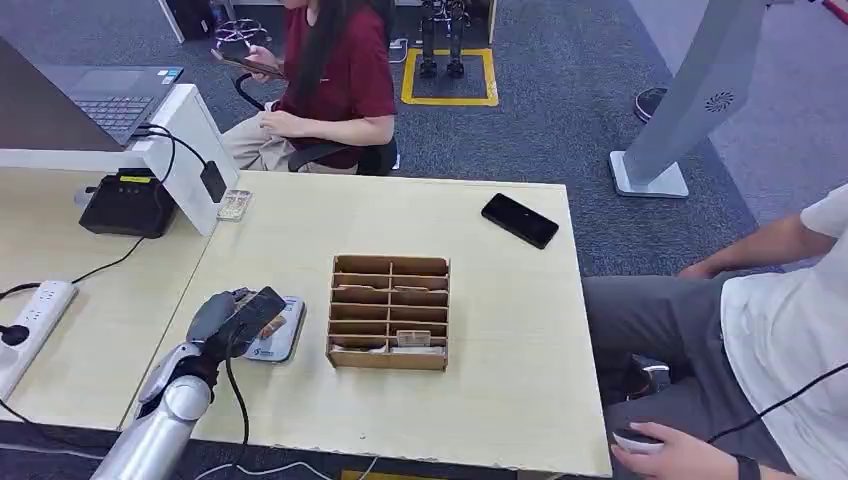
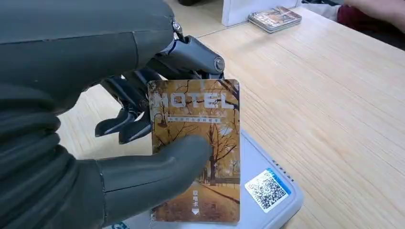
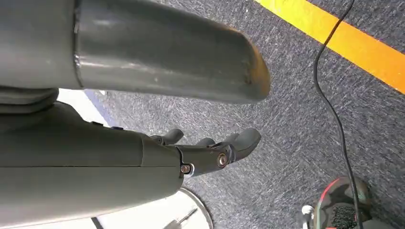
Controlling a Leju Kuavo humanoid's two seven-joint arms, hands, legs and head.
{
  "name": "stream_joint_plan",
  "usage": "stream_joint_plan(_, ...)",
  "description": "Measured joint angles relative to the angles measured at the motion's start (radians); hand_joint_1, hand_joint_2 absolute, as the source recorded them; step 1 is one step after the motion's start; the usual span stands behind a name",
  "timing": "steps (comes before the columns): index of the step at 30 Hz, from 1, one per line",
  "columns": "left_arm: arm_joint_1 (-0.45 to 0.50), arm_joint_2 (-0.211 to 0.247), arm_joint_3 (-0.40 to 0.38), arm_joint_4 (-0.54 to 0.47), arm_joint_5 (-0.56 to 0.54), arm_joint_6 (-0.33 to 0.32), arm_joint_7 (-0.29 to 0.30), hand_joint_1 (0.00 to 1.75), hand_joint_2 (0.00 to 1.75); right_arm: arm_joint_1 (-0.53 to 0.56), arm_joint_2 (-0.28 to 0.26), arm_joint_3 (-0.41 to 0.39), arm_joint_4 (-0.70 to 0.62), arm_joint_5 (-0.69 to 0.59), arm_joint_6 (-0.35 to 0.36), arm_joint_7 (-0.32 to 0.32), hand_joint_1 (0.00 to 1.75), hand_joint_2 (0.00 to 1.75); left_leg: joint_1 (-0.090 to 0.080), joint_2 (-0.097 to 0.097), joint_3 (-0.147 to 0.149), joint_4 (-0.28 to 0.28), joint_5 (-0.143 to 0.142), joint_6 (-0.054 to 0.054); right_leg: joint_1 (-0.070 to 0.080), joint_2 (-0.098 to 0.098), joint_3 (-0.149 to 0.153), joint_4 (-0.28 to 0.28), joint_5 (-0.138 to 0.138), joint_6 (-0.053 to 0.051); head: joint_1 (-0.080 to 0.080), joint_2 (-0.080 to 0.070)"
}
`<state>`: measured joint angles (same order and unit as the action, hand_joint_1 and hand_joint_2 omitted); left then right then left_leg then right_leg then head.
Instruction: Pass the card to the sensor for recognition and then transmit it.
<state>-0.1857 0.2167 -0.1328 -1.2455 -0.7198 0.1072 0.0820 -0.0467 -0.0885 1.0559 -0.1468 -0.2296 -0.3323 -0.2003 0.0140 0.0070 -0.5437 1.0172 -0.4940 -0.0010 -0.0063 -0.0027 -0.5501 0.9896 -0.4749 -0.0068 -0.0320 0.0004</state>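
Now, left hand (image 2: 143, 143) pinching card (image 2: 200, 124) just above sensor (image 2: 272, 191), right hand (image 3: 210, 152) hanging empty, fingers loosely apart.

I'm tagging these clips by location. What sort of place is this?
Probably an office or lab made up as a hotel front desk. The left hand holds a card printed "HOTEL" over a reader, a laptop sits on a counter, and people sit around on grey carpet.

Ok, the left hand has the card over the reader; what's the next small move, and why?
Probably lower it slightly and lay it flatter. The left hand holds the hotel card tilted above the grey sensor pad, apparently not lying on it, so a closer pass should help recognition.
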Motion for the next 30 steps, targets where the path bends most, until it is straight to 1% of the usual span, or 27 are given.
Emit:
stream_joint_plan(4,0.000,0.000,0.000,0.008,-0.040,0.014,0.000,1.75,1.75,-0.001,0.000,0.000,-0.002,0.000,0.000,-0.005,0.00,0.00,0.000,0.000,0.000,0.000,0.000,0.000,0.000,0.000,0.000,0.000,0.000,0.000,0.000,0.000)
stream_joint_plan(14,-0.001,0.000,0.000,0.015,-0.050,0.016,0.000,1.75,1.75,-0.004,0.000,0.000,-0.003,0.000,0.000,-0.006,0.00,0.00,0.000,0.000,0.000,0.000,0.001,0.000,0.000,0.000,0.000,0.001,0.001,0.000,0.000,0.000)
stream_joint_plan(20,-0.002,-0.002,0.000,0.018,-0.073,0.021,0.000,1.75,1.75,-0.005,0.000,0.000,-0.003,0.000,0.000,-0.005,0.00,0.00,0.000,0.000,0.001,0.000,0.001,0.000,0.000,0.000,0.000,0.001,0.001,0.000,0.000,0.000)
stream_joint_plan(24,-0.008,-0.006,-0.001,0.026,-0.109,0.022,-0.002,1.75,1.75,-0.006,0.000,0.000,-0.004,-0.001,0.000,-0.005,0.00,0.00,0.000,0.000,0.001,0.000,0.001,0.000,0.000,0.000,0.000,0.001,0.001,0.000,0.000,0.000)
stream_joint_plan(30,-0.012,-0.013,-0.014,0.038,-0.140,0.023,-0.005,1.75,1.75,-0.008,0.000,0.000,-0.004,0.000,0.001,-0.004,0.00,0.00,0.000,0.000,0.001,0.000,0.001,0.000,0.000,0.000,0.000,0.001,0.001,-0.001,0.000,0.000)
